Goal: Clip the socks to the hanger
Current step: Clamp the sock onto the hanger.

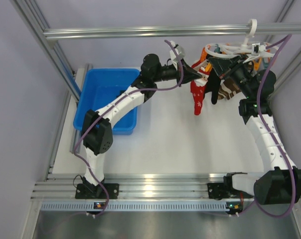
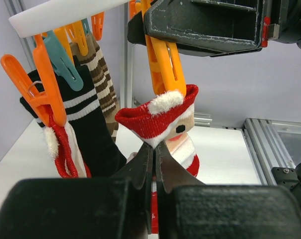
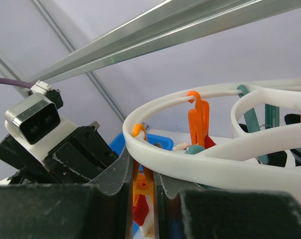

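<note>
One red sock (image 2: 160, 119) with a fluffy white cuff sits right under an orange peg (image 2: 163, 64) on the hanger (image 3: 200, 167), cuff touching the peg's tip. The left gripper (image 2: 154, 154) is pinched tight on that sock from 6 o'clock, and the right gripper (image 3: 143, 174) is squeezed around the peg's upper end at 12. Over at 9 o'clock another red sock (image 2: 66, 149) hangs clipped, beside a black sock (image 2: 93, 129) and a striped sock (image 2: 104, 74). From above, the ring hangs at 1 o'clock over the counter (image 1: 180, 144), with a blue bin (image 1: 98, 82) at 10.

Bright, even overhead light, faint shadows, glare on front rail (image 1: 150, 180), wrist-view foregrounds dark and blurred.
</note>
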